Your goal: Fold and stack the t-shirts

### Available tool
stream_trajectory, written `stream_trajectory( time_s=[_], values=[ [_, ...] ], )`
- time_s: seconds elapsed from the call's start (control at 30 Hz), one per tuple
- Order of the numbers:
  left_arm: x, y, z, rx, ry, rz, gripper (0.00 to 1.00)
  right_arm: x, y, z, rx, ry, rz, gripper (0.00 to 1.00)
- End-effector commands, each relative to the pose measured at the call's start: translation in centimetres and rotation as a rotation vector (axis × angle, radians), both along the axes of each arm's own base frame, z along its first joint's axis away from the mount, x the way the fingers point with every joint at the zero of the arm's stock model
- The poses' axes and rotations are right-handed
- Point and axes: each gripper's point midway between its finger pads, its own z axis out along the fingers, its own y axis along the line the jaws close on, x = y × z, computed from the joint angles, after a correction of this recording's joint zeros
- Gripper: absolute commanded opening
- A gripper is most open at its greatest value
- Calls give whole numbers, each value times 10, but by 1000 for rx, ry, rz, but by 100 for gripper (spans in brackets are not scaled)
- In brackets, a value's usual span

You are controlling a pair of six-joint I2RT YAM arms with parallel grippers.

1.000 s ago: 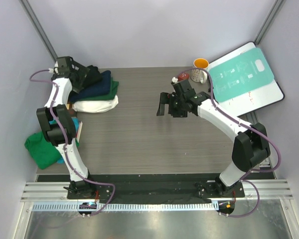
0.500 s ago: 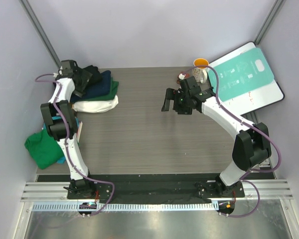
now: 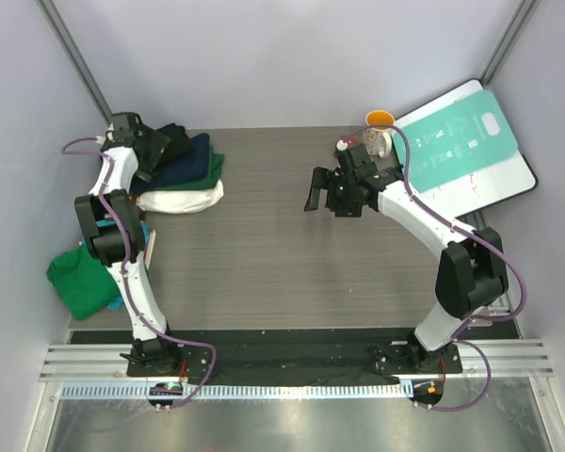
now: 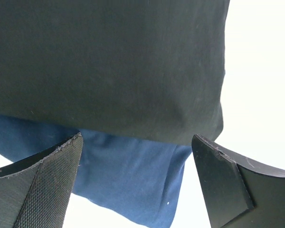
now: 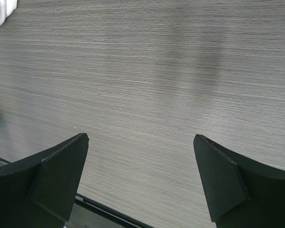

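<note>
Left wrist view: left hand [image 4: 137,164] spread empty, black t-shirt [image 4: 109,66] just ahead, lying on navy t-shirt [image 4: 128,190].

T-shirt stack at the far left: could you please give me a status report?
Left gripper open, over the black shirt atop the stack, holding nothing. Right gripper open, over bare table. Green t-shirt lies apart, near left. Nothing blocking.

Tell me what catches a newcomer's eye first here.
A stack of folded shirts, black on top, sits at the far left of the table with the left arm's open fingers over it. A crumpled green shirt lies near left; a teal-and-white board sits far right.
</note>
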Motion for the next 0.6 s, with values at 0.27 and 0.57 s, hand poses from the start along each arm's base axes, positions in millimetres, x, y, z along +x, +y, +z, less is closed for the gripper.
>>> stream_trajectory(
  time_s=[0.27,0.57],
  values=[
    [15,29,-10,31,15,32,96,16,6,16,33,-50,-27,99],
    [36,35,-21,42,-26,33,94,4,2,16,41,-41,-41,99]
  ],
)
